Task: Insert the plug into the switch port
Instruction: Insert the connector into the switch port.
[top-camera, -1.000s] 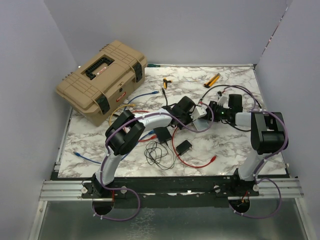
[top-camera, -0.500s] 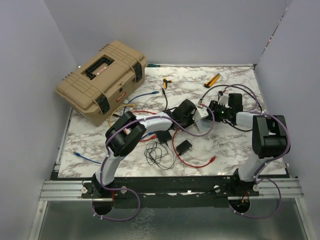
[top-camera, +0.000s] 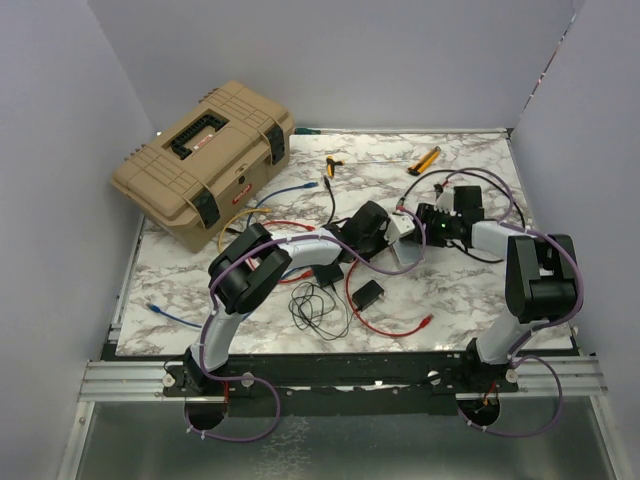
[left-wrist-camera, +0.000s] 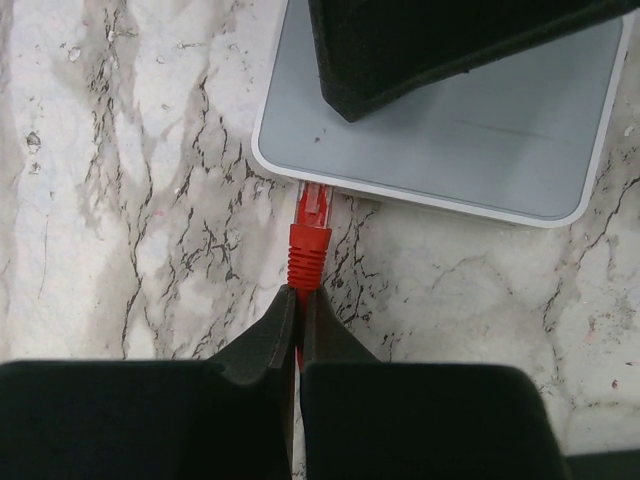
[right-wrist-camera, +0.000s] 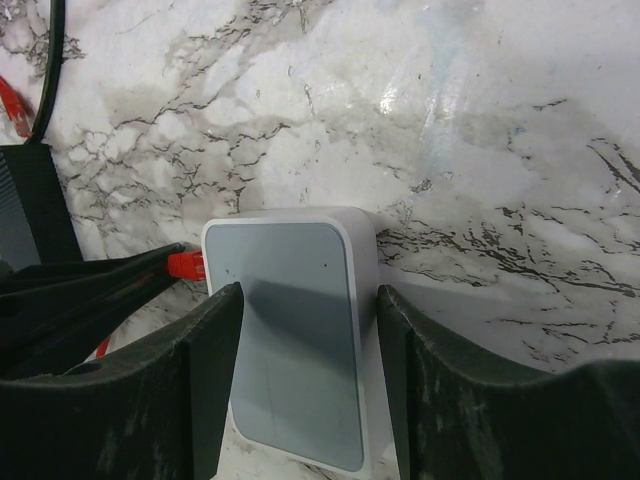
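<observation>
Left wrist: left end effector clamped on plug.

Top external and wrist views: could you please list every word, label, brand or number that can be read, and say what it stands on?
No text can be read.
red label beside the handle of the tan toolbox: too small to read.
small red badge on the toolbox's front: blurred.
white switch box: visible top face blank.
red plug: no marking visible.
</observation>
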